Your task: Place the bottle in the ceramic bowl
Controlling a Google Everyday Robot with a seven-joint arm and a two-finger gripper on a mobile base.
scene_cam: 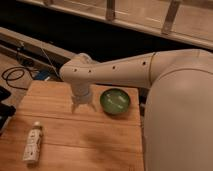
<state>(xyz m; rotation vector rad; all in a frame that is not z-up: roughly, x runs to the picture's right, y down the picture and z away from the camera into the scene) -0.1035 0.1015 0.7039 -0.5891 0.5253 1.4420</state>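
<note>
The bottle [33, 142], slim and whitish with a pale cap and a light label with dark marks, lies on its side at the front left of the wooden table [85, 137]. The ceramic bowl [115, 101], round, glossy green with a paler inside, stands at the back right of the table and holds nothing. My gripper [83, 106] hangs from the white arm [120, 70] just left of the bowl, pointing down over the tabletop, well apart from the bottle. It holds nothing that I can see.
The arm's large white body [180, 110] fills the right side. Black cables [15, 75] lie on the floor at the left beyond the table. A dark gap and a railed ledge [140, 20] run along the back.
</note>
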